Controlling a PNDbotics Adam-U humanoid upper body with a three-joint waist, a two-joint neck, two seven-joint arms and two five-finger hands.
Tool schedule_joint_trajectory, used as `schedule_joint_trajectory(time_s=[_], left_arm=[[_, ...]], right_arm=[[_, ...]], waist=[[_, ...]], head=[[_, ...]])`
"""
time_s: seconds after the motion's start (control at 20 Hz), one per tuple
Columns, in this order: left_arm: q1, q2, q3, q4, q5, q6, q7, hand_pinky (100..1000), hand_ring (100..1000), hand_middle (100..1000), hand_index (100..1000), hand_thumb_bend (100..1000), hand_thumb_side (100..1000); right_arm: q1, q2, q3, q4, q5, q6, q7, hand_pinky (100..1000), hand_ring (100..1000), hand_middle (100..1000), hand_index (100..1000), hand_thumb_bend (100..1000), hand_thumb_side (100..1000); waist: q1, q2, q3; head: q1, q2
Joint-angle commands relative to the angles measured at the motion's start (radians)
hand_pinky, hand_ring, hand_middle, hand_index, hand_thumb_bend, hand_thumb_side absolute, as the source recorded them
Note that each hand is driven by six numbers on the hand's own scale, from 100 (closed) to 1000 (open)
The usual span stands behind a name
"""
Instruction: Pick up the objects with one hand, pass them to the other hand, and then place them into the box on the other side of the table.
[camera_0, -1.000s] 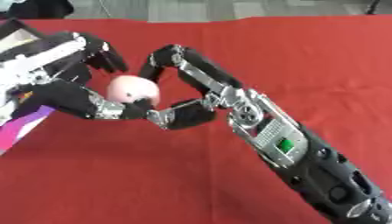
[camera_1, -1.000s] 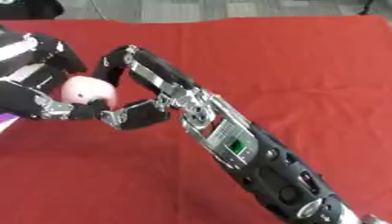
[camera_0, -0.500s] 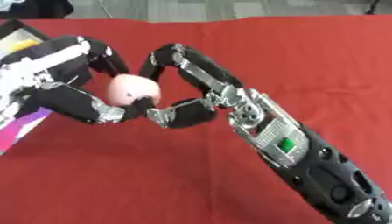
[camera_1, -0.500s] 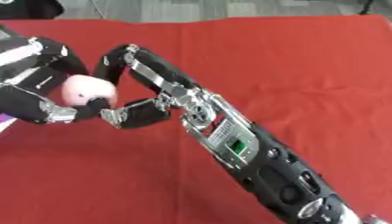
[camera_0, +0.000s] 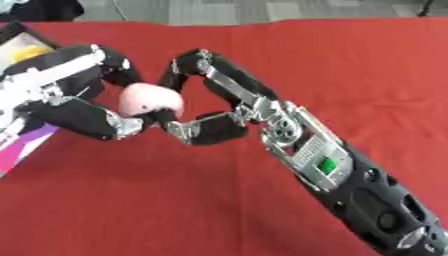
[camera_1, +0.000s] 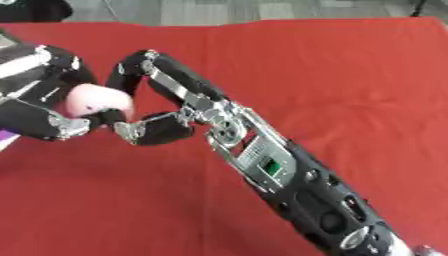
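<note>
At the far left edge the box (camera_0: 19, 42) shows a dark rim with something yellow inside, and below it a purple and white sheet (camera_0: 22, 145) lies on the red bench (camera_0: 350, 75). Just right of these, the left hand (camera_0: 74, 107) has its fingers curled round the pink round object (camera_0: 149, 99), which is held up above the bench between the two hands. Over the last second this hand has closed in further: its upper fingers now wrap over the top of the pink object, where before they stood more apart from it. Further right, the right hand (camera_0: 206, 100) still pinches the object between its arched fingers and thumb. So both hands hold it; the handover looks nearly done, and the right hand's release seems the step due next.
</note>
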Motion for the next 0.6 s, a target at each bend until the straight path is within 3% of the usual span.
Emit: schedule_joint_trajectory(time_s=[0.05, 0.25, 0.4, 0.5, 0.6], left_arm=[[-0.022, 0.01, 0.009, -0.003, -0.013, 0.0, 0.02, 814, 662, 574, 522, 256, 240], [-0.025, 0.006, 0.005, 0.001, -0.023, -0.001, 0.027, 800, 622, 524, 475, 293, 182], [-0.024, 0.004, 0.005, 0.002, -0.027, -0.001, 0.037, 792, 609, 501, 462, 325, 148], [-0.022, 0.005, 0.005, 0.004, -0.03, 0.001, 0.044, 786, 600, 485, 454, 348, 122], [-0.022, 0.005, 0.006, 0.005, -0.034, 0.002, 0.048, 783, 588, 471, 448, 359, 108]], right_arm=[[-0.015, -0.003, 0.001, -0.017, -0.005, -0.004, 0.005, 837, 551, 483, 562, 202, 100], [-0.015, -0.004, 0.001, -0.017, 0.001, -0.003, 0.011, 837, 560, 499, 584, 229, 100], [-0.015, -0.004, 0.002, -0.017, 0.012, -0.007, 0.03, 843, 585, 548, 647, 421, 100], [-0.015, -0.005, 0.002, -0.018, 0.02, -0.015, 0.049, 863, 625, 615, 715, 608, 141], [-0.014, -0.006, 0.001, -0.019, 0.028, -0.028, 0.069, 886, 664, 662, 760, 667, 185]], waist=[[-0.002, 0.002, -0.001], [-0.002, 0.002, -0.001], [-0.002, 0.002, -0.002], [-0.003, 0.002, -0.002], [-0.003, 0.002, -0.002]], head=[[0.0, -0.011], [0.0, -0.013], [0.0, -0.015], [0.0, -0.016], [0.001, -0.017]])
